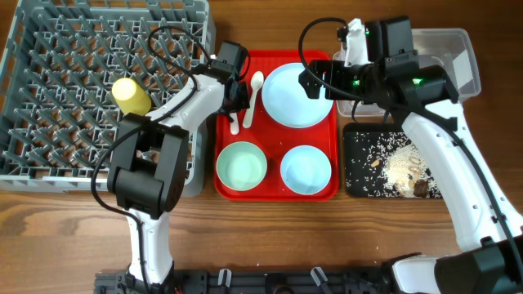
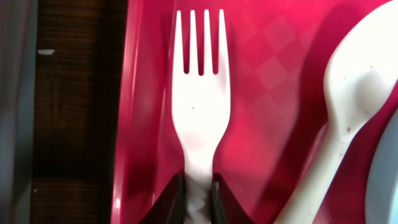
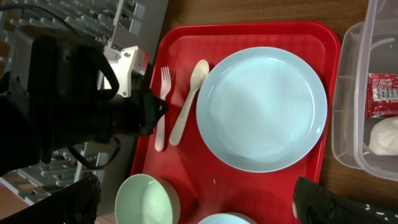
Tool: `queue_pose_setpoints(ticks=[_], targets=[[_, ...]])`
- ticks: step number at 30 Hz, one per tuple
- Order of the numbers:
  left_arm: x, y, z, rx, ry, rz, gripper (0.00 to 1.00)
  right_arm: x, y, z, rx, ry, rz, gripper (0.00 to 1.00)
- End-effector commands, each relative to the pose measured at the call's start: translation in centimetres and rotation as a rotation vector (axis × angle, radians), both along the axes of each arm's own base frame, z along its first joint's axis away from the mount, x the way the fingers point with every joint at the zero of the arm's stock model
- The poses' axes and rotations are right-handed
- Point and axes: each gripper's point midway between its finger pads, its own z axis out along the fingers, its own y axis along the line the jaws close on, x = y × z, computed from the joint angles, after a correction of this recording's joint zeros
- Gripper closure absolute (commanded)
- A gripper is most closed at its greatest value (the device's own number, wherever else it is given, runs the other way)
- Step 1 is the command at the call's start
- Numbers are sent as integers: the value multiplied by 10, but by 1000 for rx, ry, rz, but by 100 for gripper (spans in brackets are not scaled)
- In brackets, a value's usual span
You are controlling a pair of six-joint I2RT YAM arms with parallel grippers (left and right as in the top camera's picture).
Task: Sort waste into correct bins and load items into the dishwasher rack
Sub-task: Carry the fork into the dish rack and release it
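My left gripper point(image 2: 199, 194) is shut on the handle of the cream fork point(image 2: 200, 99), which is at the left edge of the red serving tray point(image 1: 276, 189). The cream spoon point(image 2: 356, 87) lies beside it. My right gripper point(image 3: 196, 200) is open and empty, high above the light-blue plate point(image 3: 261, 106). The pale-green bowl point(image 1: 241, 166) and light-blue bowl point(image 1: 306, 170) sit at the tray's front. The yellow cup point(image 1: 131, 96) lies in the grey rack point(image 1: 49, 90). The red sachet point(image 3: 382, 93) and white tissue point(image 3: 385, 138) are in the clear tub point(image 3: 348, 134).
The black tray point(image 1: 356, 163), right of the red tray, holds scattered white grains and brown bits point(image 1: 404, 167). The clear tub point(image 1: 453, 57) stands behind it. The rack fills the left side of the table. My left arm point(image 3: 68, 106) reaches over the rack's corner.
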Motion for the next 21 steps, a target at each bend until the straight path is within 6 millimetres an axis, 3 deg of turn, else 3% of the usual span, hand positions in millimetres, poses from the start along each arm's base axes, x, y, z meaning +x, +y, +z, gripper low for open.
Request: queue_pose_setpoints(ticks=[1, 4, 8, 10, 13, 16, 21], targets=[[-4, -4, -14, 3, 24, -9, 93, 0, 3, -5, 13, 19, 5, 0], [12, -6, 22, -8, -69, -3, 94, 0, 3, -5, 13, 19, 5, 0], [30, -8, 104, -50, -249, 4, 93, 0, 3, -5, 13, 19, 5, 0], [32, 7, 153, -8, -367, 17, 92, 0, 3, -5, 13, 19, 5, 0], [31, 27, 189, 63, -449, 15, 91, 0, 3, -5, 13, 19, 5, 0], [26, 58, 202, 173, -462, 49, 91, 0, 3, -5, 13, 19, 5, 0], [18, 105, 179, 259, -353, 127, 91, 0, 3, -5, 13, 19, 5, 0]])
